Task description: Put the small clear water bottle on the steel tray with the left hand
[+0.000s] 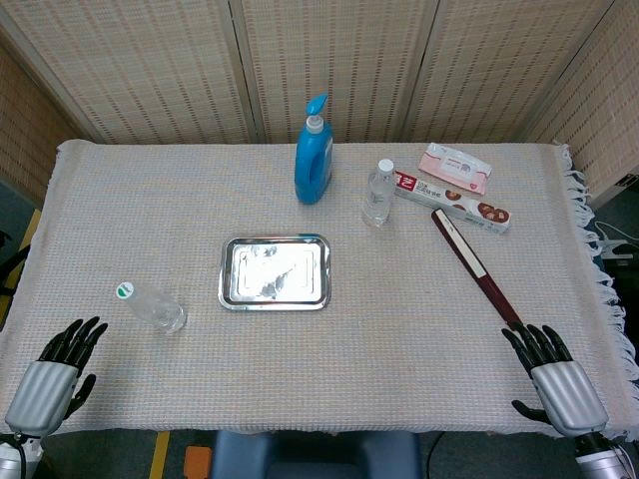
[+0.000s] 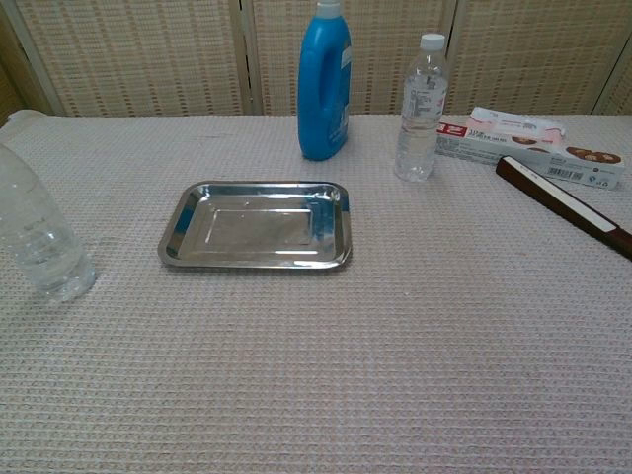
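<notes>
Upright clear bottle [image 1: 154,306] left of empty steel tray [image 1: 275,272]

Shiny mirror-like metal tray [image 2: 255,225]; clear smooth plastic bottle [image 2: 38,240]; glossy blue plastic detergent bottle [image 2: 324,84]; matt, rough waffle-weave tablecloth [image 2: 395,346].

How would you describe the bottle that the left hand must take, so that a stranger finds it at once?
Start at the steel tray in the middle of the table, then look toward the near left corner, just ahead of the left hand. There stands the small clear water bottle. Its cap is green and white, while the other clear bottle, to the right of the tray, has a plain white cap.
</notes>
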`<control>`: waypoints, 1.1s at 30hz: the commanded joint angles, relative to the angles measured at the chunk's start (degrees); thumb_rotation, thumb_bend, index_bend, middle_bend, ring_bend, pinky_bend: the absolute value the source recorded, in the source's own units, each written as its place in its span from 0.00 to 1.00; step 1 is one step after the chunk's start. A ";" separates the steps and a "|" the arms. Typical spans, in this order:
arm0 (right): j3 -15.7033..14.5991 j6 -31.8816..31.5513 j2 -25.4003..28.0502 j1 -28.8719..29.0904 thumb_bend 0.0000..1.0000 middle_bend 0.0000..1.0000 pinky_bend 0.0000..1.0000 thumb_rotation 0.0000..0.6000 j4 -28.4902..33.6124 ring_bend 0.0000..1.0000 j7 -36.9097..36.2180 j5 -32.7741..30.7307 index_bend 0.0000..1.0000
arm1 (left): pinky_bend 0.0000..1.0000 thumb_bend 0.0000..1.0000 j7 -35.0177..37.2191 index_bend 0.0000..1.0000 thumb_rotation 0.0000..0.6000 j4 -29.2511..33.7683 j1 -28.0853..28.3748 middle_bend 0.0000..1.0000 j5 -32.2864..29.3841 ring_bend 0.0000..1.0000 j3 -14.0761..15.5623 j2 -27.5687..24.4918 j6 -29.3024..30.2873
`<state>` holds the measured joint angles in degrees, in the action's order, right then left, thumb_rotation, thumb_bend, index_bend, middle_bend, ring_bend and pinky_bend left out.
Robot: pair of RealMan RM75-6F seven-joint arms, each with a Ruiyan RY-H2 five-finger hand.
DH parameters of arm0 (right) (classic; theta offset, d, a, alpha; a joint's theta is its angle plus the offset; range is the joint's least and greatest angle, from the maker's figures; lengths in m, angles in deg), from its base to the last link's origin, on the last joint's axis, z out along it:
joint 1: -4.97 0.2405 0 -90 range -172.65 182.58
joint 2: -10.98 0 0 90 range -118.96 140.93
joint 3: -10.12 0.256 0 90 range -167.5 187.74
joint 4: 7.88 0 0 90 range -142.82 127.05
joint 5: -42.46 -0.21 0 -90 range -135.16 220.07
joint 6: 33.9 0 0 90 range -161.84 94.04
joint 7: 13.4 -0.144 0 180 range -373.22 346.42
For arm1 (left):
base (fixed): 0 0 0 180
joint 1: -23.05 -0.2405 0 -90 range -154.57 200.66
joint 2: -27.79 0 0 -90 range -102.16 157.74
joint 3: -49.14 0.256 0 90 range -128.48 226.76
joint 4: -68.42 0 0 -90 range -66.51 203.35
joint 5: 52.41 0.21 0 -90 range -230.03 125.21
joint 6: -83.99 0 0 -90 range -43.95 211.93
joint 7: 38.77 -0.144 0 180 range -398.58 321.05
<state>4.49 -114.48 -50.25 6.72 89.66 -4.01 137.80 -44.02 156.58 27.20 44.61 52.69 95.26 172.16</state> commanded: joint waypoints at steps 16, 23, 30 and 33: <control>1.87 2.43 -0.09 1.72 0.01 0.00 0.00 1.00 -0.79 0.00 -1.46 -3.58 0.00 | 0.12 0.38 36.41 0.00 1.00 -4.60 3.60 0.00 -8.31 0.00 -7.26 11.36 -0.28; 1.71 0.65 0.29 1.29 0.01 0.00 0.00 1.00 -0.66 0.00 -2.29 -2.27 0.00 | 0.09 0.34 46.29 0.00 1.00 -7.54 5.10 0.00 -14.39 0.00 -10.38 12.96 -5.35; 0.72 1.63 1.09 1.87 0.01 0.00 0.00 1.00 -0.39 0.00 -4.02 -0.88 0.00 | 0.07 0.33 47.20 0.00 1.00 -15.36 7.53 0.00 -16.93 0.00 -10.45 18.67 -11.63; 0.71 1.14 1.30 1.73 0.01 0.00 0.00 1.00 -0.48 0.00 -4.31 -0.72 0.00 | 0.07 0.33 48.23 0.00 1.00 -17.45 8.07 0.00 -16.96 0.00 -10.46 20.46 -12.63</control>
<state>5.21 -113.29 -48.98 8.47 89.20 -8.28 137.05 3.53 140.19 34.68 28.02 42.33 114.69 160.37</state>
